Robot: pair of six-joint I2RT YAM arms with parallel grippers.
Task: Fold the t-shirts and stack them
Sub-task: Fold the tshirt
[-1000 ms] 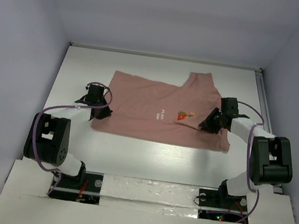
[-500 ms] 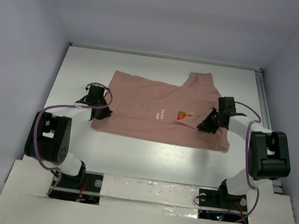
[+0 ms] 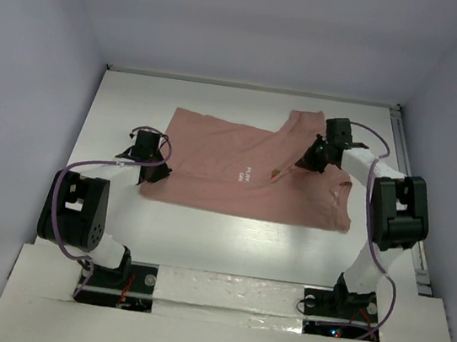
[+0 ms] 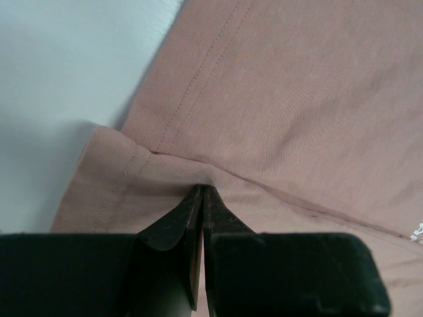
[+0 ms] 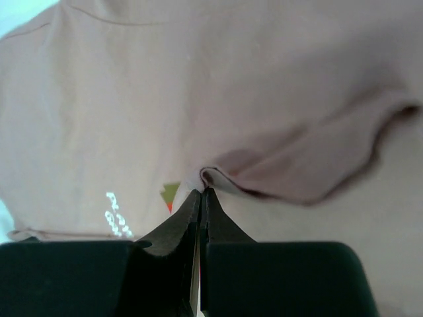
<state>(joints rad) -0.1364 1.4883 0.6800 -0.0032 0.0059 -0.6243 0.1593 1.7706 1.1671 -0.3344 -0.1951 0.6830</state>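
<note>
One dusty-pink t-shirt (image 3: 230, 158) lies partly folded across the white table, with white lettering (image 3: 243, 175) near its middle. My left gripper (image 3: 154, 170) rests at the shirt's near left edge. In the left wrist view it (image 4: 203, 189) is shut on a fold of the cloth beside a stitched hem (image 4: 192, 86). My right gripper (image 3: 307, 157) is over the shirt's far right part. In the right wrist view it (image 5: 200, 191) is shut on a pinched cloth edge next to the red-orange print (image 5: 170, 193) and the lettering (image 5: 117, 214). The print is mostly covered in the top view.
The white table (image 3: 136, 99) is boxed in by pale walls at the back and both sides. A metal rail (image 3: 402, 149) runs along its right edge. A raised white ledge (image 3: 220, 293) carries both arm bases at the near edge.
My right gripper has moved away from me and slightly left, dragging its pinched fold of cloth over the print. The left gripper has stayed in place.
</note>
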